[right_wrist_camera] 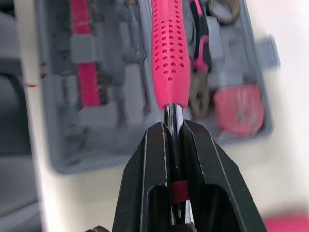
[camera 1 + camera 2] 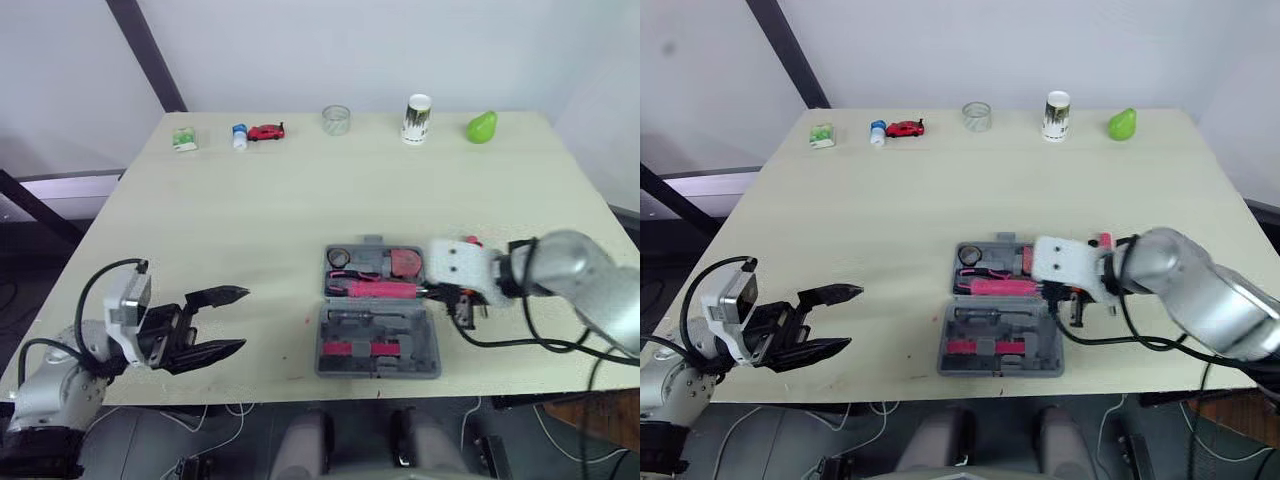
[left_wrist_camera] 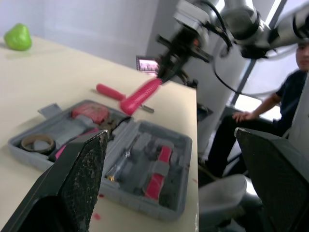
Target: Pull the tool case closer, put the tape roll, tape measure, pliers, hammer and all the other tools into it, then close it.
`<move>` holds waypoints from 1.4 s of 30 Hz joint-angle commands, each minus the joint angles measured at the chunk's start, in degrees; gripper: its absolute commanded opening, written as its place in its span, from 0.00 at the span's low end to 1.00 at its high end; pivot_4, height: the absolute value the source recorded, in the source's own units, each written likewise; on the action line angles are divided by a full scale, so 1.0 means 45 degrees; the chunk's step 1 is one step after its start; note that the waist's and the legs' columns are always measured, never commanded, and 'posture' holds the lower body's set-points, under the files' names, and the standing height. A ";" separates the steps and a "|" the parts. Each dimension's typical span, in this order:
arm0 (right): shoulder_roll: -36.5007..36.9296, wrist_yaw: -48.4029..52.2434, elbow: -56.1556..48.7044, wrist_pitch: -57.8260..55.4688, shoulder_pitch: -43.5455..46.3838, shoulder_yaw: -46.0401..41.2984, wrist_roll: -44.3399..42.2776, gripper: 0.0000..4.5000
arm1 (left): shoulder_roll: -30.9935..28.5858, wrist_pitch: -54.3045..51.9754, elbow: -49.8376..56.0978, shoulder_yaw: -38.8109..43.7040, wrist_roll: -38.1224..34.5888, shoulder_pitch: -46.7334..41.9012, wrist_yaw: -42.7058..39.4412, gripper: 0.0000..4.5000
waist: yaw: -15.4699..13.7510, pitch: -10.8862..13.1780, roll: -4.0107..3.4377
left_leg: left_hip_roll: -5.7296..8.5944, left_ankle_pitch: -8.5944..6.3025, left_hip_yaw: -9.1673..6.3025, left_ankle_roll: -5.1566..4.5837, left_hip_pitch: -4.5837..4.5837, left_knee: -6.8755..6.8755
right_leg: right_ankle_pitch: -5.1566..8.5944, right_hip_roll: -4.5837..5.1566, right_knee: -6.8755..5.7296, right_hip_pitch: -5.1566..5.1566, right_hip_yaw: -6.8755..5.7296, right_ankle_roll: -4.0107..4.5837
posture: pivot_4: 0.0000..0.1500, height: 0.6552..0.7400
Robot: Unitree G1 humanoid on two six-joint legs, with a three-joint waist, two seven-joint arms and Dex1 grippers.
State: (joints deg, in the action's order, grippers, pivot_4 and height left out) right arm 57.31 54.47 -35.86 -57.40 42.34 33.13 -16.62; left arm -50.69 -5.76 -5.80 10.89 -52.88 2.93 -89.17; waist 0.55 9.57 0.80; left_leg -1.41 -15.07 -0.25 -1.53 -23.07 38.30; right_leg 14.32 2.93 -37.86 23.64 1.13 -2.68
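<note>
The hammer [image 1: 169,53] held in the right gripper [image 1: 175,128] has a pink matt plastic handle pitted with small holes and a glossy metal shaft, while the tool case [image 1: 58,145] beneath that gripper is dull grey moulded plastic on a smooth matt table [image 2: 250,220].

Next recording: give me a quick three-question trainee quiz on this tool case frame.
1. True or false: the tool case lies open.
2. Multiple choice: the right end effector is shut on the metal shaft of which item? A) green pear B) pink-handled hammer C) paper cup
3. Fill in: the fingers of the left end effector are ___ (open or shut).

Key: 1 true; 2 B; 3 open.
</note>
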 commanded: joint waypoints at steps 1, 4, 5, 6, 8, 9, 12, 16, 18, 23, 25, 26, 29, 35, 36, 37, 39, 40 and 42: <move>-0.0779 0.0288 0.0225 -0.0793 0.0917 0.1332 0.0661 0.00 | -0.0466 0.0563 -0.0203 -0.0020 -0.0478 0.0101 -0.0741 1.00 | -0.0011 0.0001 -0.0001 | 0.0010 0.0000 -0.0017 0.0000 -0.0019 0.0000 | -0.0001 0.0019 0.0003 0.0007 -0.0021 -0.0005 | 1.00 1.00; -0.1329 0.0329 0.0554 -0.1083 0.1307 0.1890 0.0925 0.00 | -0.0719 0.0759 -0.0353 -0.0082 -0.0578 0.0209 -0.0741 1.00 | 0.0050 0.0002 -0.0004 | 0.0025 0.0002 -0.0027 0.0003 -0.0166 0.0027 | -0.0011 0.0031 -0.0018 0.0145 -0.0032 -0.0016 | 1.00 1.00; -0.1443 0.0319 0.0632 -0.1145 0.1365 0.2007 0.0998 0.00 | -0.0776 0.0807 -0.0382 -0.0104 -0.0605 0.0237 -0.0741 1.00 | 0.0052 0.0003 -0.0004 | 0.0031 0.0002 -0.0022 0.0003 -0.0172 0.0029 | -0.0012 0.0037 -0.0021 0.0153 -0.0032 -0.0017 | 1.00 1.00; -0.1558 0.0307 0.0706 -0.1197 0.1419 0.2144 0.1085 0.00 | -0.0821 0.0838 -0.0396 -0.0122 -0.0630 0.0263 -0.0741 1.00 | 0.0056 0.0002 -0.0004 | 0.0031 0.0002 -0.0023 0.0003 -0.0172 0.0029 | -0.0012 0.0037 -0.0020 0.0153 -0.0035 -0.0017 | 1.00 1.00; -0.1798 0.0292 0.0809 -0.1324 0.1493 0.2358 0.1203 0.00 | -0.0888 0.0900 -0.0410 -0.0164 -0.0671 0.0302 -0.0741 1.00 | 0.0069 0.0002 -0.0004 | 0.0032 0.0002 -0.0025 0.0003 -0.0170 0.0029 | -0.0012 0.0036 -0.0021 0.0151 -0.0039 -0.0017 | 1.00 1.00; -0.1923 0.0259 0.0878 -0.1361 0.1519 0.2443 0.1268 0.00 | -0.0912 0.0930 -0.0417 -0.0182 -0.0687 0.0314 -0.0741 1.00 | 0.0074 0.0002 -0.0004 | 0.0032 0.0002 -0.0025 0.0002 -0.0166 0.0028 | -0.0011 0.0033 -0.0024 0.0151 -0.0039 -0.0017 | 1.00 1.00; -0.2216 0.0150 0.1056 -0.1466 0.1469 0.2622 0.1470 0.00 | -0.0978 0.0972 -0.0391 -0.0217 -0.0745 0.0371 -0.0741 1.00 | 0.0079 0.0002 -0.0004 | 0.0031 0.0002 -0.0028 0.0002 -0.0165 0.0028 | -0.0011 0.0025 -0.0027 0.0150 -0.0044 -0.0016 | 1.00 1.00; -0.2553 0.0024 0.1230 -0.1638 0.1381 0.2778 0.1615 0.00 | -0.1098 0.0994 -0.0308 -0.0281 -0.0827 0.0458 -0.0741 1.00 | 0.0085 0.0002 -0.0004 | 0.0031 0.0002 -0.0031 0.0002 -0.0165 0.0029 | -0.0011 0.0024 -0.0029 0.0150 -0.0045 -0.0016 | 1.00 1.00; -0.2780 -0.0105 0.1323 -0.1720 0.1334 0.2898 0.1650 0.00 | -0.1133 0.1006 -0.0325 -0.0339 -0.0843 0.0409 -0.0741 1.00 | 0.0086 0.0002 -0.0004 | 0.0031 0.0002 -0.0030 0.0002 -0.0165 0.0028 | -0.0011 0.0024 -0.0030 0.0150 -0.0045 -0.0016 | 1.00 1.00; -0.3180 -0.0295 0.1436 -0.1838 0.1192 0.3155 0.1776 0.00 | -0.1089 0.1013 -0.0324 -0.0502 -0.0793 0.0257 -0.0741 1.00 | 0.0089 0.0002 -0.0004 | 0.0032 0.0002 -0.0031 0.0002 -0.0165 0.0028 | -0.0011 0.0021 -0.0031 0.0150 -0.0047 -0.0016 | 1.00 1.00; -0.3299 -0.0375 0.1423 -0.1913 0.1157 0.3252 0.1802 0.00 | -0.1064 0.1034 -0.0323 -0.0550 -0.0772 0.0225 -0.0741 1.00 | 0.0090 0.0002 -0.0003 | 0.0032 0.0002 -0.0033 0.0002 -0.0164 0.0029 | -0.0011 0.0021 -0.0032 0.0150 -0.0047 -0.0016 | 1.00 1.00; -0.3359 -0.0411 0.1408 -0.1954 0.1137 0.3277 0.1815 0.00 | -0.1061 0.1045 -0.0326 -0.0568 -0.0767 0.0223 -0.0741 1.00 | 0.0089 0.0002 -0.0003 | 0.0033 0.0002 -0.0033 0.0002 -0.0163 0.0028 | -0.0011 0.0020 -0.0033 0.0149 -0.0048 -0.0016 | 1.00 1.00; -0.3464 -0.0457 0.1341 -0.2033 0.1099 0.3369 0.1850 0.00 | -0.1044 0.1025 -0.0279 -0.0585 -0.0756 0.0209 -0.0741 1.00 | 0.0142 0.0002 -0.0003 | 0.0034 0.0002 -0.0032 0.0002 -0.0159 0.0028 | -0.0011 0.0011 -0.0036 0.0149 -0.0047 -0.0015 | 1.00 1.00; -0.3511 -0.0389 0.1210 -0.1972 0.1009 0.3435 0.1794 0.00 | -0.0992 0.0786 0.0093 -0.0483 -0.0740 0.0207 -0.0741 1.00 | 0.0238 0.0001 -0.0002 | 0.0031 0.0002 -0.0038 0.0002 -0.0154 0.0028 | -0.0012 0.0001 -0.0041 0.0148 -0.0048 -0.0013 | 1.00 1.00; -0.3545 -0.0392 0.1208 -0.1971 0.1003 0.3412 0.1774 0.00 | -0.0984 0.0742 0.0148 -0.0460 -0.0737 0.0208 -0.0741 1.00 | 0.0260 0.0001 -0.0002 | 0.0031 0.0002 -0.0038 0.0002 -0.0154 0.0028 | -0.0012 0.0001 -0.0041 0.0147 -0.0047 -0.0013 | 1.00 1.00; -0.3581 -0.0393 0.1204 -0.1969 0.0989 0.3389 0.1751 0.00 | -0.0973 0.0699 0.0200 -0.0437 -0.0728 0.0207 -0.0741 1.00 | 0.0280 0.0001 -0.0002 | 0.0032 0.0002 -0.0037 0.0002 -0.0153 0.0028 | -0.0012 0.0001 -0.0041 0.0147 -0.0047 -0.0013 | 1.00 1.00; -0.3614 -0.0377 0.1191 -0.1961 0.0994 0.3403 0.1742 0.00 | -0.0960 0.0597 0.0310 -0.0385 -0.0718 0.0213 -0.0741 1.00 | 0.0322 0.0001 -0.0002 | 0.0031 0.0002 -0.0038 0.0002 -0.0154 0.0028 | -0.0012 0.0001 -0.0041 0.0147 -0.0047 -0.0013 | 1.00 1.00; -0.3628 -0.0384 0.1202 -0.1964 0.0990 0.3398 0.1744 0.00 | -0.0952 0.0536 0.0356 -0.0356 -0.0708 0.0203 -0.0741 1.00 | 0.0336 0.0001 -0.0002 | 0.0031 0.0002 -0.0038 0.0002 -0.0154 0.0028 | -0.0012 0.0001 -0.0041 0.0147 -0.0047 -0.0013 | 1.00 1.00; -0.3637 -0.0369 0.1217 -0.1961 0.0967 0.3343 0.1709 0.00 | -0.0955 0.0437 0.0413 -0.0311 -0.0689 0.0193 -0.0741 1.00 | 0.0351 0.0001 -0.0002 | 0.0031 0.0002 -0.0038 0.0002 -0.0154 0.0028 | -0.0012 0.0002 -0.0041 0.0147 -0.0047 -0.0013 | 1.00 1.00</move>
State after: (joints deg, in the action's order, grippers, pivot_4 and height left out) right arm 41.15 52.28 -28.75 -66.16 46.97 48.15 -8.47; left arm -54.82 -3.48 -5.29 8.32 -55.30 4.12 -89.37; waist 2.12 9.58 0.79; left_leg -1.27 -15.06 -0.43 -1.52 -23.76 38.43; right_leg 14.27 2.93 -38.05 24.31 0.92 -2.74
